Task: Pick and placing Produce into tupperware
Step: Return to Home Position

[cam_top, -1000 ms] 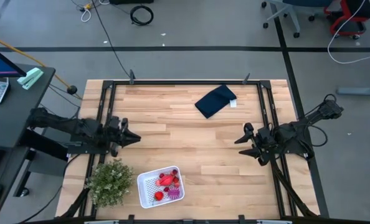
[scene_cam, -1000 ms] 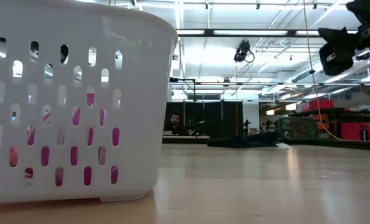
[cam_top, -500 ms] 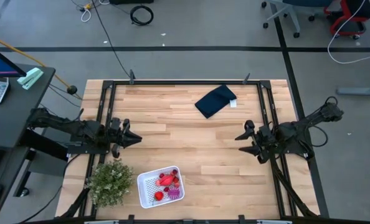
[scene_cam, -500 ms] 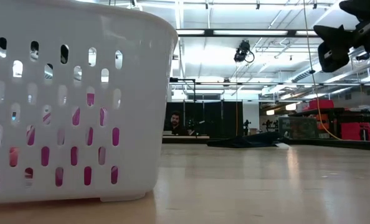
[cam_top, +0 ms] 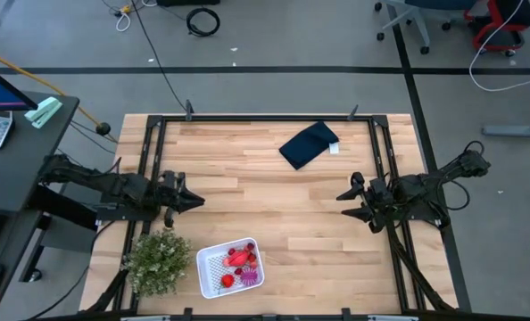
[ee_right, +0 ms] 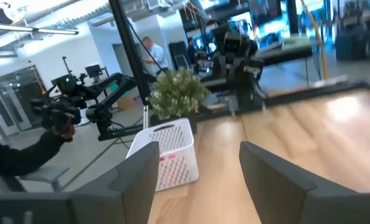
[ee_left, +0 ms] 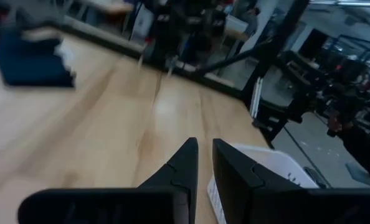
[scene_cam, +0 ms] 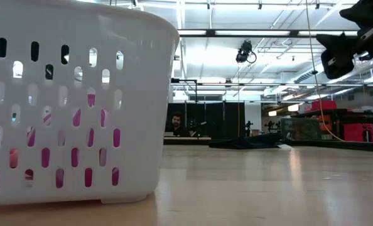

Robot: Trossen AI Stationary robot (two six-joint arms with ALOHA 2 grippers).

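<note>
The white perforated tupperware (cam_top: pixel 204 267) stands near the table's near edge, left of centre. It fills the left of the low view (scene_cam: pixel 80 94). Red toy fruits (cam_top: pixel 238 259) and a spiky magenta piece (cam_top: pixel 245 278) lie inside it, and their colours show through its holes (scene_cam: pixel 61 179). My left gripper (cam_top: pixel 199 201) hovers shut above the table's left side, beyond the tupperware (ee_left: pixel 260 177). My right gripper (cam_top: pixel 340 198) hovers open above the right side (scene_cam: pixel 346 50), facing the tupperware (ee_right: pixel 166 152) from afar. Neither holds anything.
A green bushy plant (cam_top: pixel 158 260) stands just left of the tupperware. A folded navy cloth (cam_top: pixel 308 144) lies near the far edge, right of centre. Bare wood lies between the two grippers. A person sits far off in the room behind (scene_cam: pixel 175 123).
My left gripper has dipped a little. My right gripper has shifted and turned slightly in place. The tupperware and fruits have stayed still.
</note>
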